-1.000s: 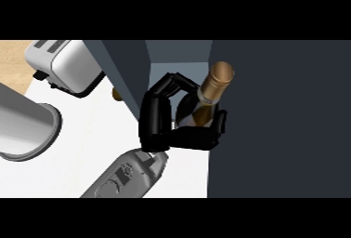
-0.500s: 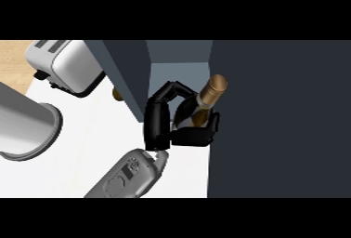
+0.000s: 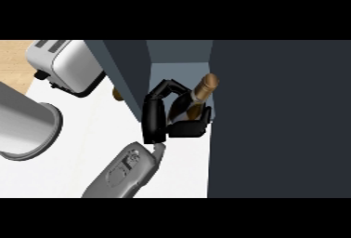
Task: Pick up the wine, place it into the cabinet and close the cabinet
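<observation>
Dark slate-grey panels fill the right side of the head view: this is the cabinet (image 3: 126, 65). Its opening shows as a pale grey recess at the far middle, between a slanting left wall and a wide dark slab on the right. That slab may be the cabinet's top or its open door; I cannot tell which. At the mouth of the recess the wine bottle (image 3: 205, 88) is held tilted, with its brown neck and cap showing against the pale back wall and its dark body mostly hidden. The robot's left hand (image 3: 154, 118) is clamped on the bottle from the left. Its black fingers (image 3: 168, 87) arch over the far side and its thumb (image 3: 188, 128) crosses the near side. The grey forearm (image 3: 123, 172) comes in from the lower edge over the white counter (image 3: 89, 139). The right hand does not show. A silver toaster (image 3: 68, 65) sits at the far left, and a large grey round vessel (image 3: 27, 121) lies at the left edge; both are well apart from the hand. Compared with a second ago, the hand looks smaller and sits deeper in the opening, more of the pale interior shows, and the bottle has travelled in with it. This suggests the placing step is nearly done. What likely remains is to set the bottle down, open the hand, draw the arm back clear of the opening and swing the door shut. The bottle leans close to the right-hand slab, so a careless withdrawal could tip it.
</observation>
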